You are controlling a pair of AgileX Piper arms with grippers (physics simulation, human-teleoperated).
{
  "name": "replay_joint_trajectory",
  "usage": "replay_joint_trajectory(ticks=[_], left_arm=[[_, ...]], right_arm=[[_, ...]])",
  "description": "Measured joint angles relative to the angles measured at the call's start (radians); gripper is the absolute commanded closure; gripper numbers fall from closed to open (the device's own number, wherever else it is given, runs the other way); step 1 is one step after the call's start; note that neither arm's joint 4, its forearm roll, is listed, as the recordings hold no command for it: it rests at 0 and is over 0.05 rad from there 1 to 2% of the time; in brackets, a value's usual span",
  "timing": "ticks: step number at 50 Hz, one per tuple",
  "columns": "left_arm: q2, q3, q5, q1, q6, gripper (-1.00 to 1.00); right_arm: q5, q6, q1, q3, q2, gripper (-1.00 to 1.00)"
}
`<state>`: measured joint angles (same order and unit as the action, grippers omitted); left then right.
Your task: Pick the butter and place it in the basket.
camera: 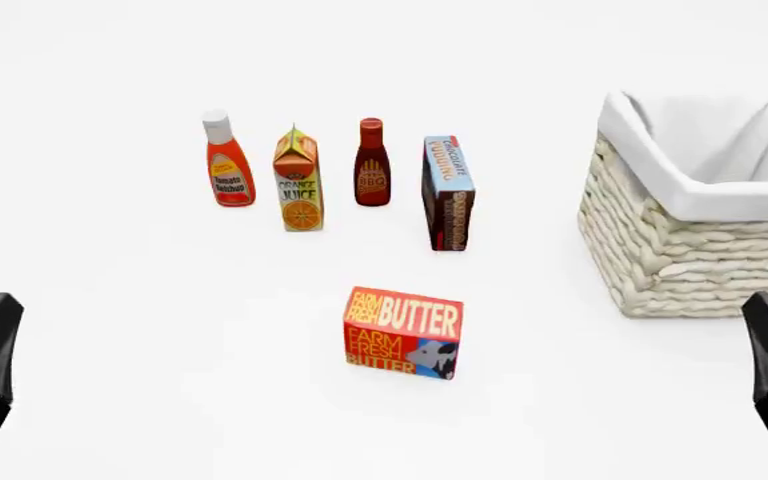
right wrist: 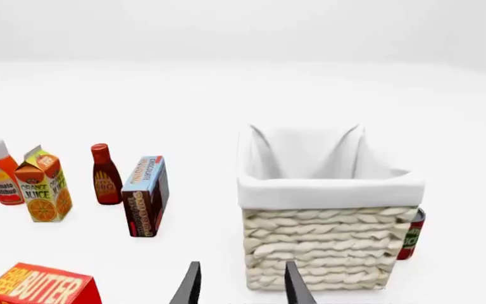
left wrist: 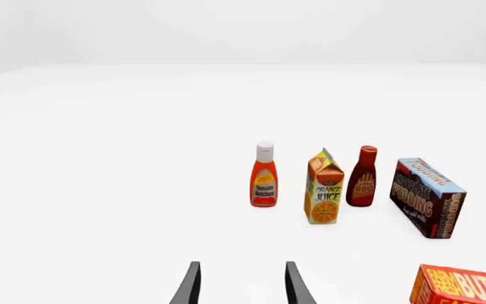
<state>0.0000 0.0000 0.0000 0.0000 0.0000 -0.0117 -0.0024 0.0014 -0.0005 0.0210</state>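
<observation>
White table (camera: 144, 330), butter (camera: 403, 332) alone mid-front, basket (camera: 684, 250) well right; left gripper (left wrist: 240, 284) and right gripper (right wrist: 240, 284) jaws apart, empty.

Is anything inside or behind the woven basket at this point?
Inside the cream-white woven basket, only its white cloth liner shows; its floor is hidden by the rim. A red can with a green label peeks out behind one corner, mostly covered by the basket wall.
</observation>
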Motion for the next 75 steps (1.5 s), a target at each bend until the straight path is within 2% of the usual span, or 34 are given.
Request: replay_joint_trajectory(ticks=[14, 33, 48, 75], left_arm=[[0.000, 0.000, 0.000, 0.000, 0.000, -1.00], [0.000, 0.000, 0.000, 0.000, 0.000, -1.00], [0.000, 0.000, 0.000, 0.000, 0.000, -1.00], [0.000, 0.000, 0.000, 0.000, 0.000, -1.00]], right_arm=[[-0.065, -0.009, 0.023, -0.028, 0.112, -1.00], [-0.102, -0.060, 0.085, -0.225, 0.358, -1.00], [-0.097, -0.081, 0.181, -0.364, 0.522, -1.00], [-0.065, -0.173, 0.321, -0.492, 0.705, -1.00]])
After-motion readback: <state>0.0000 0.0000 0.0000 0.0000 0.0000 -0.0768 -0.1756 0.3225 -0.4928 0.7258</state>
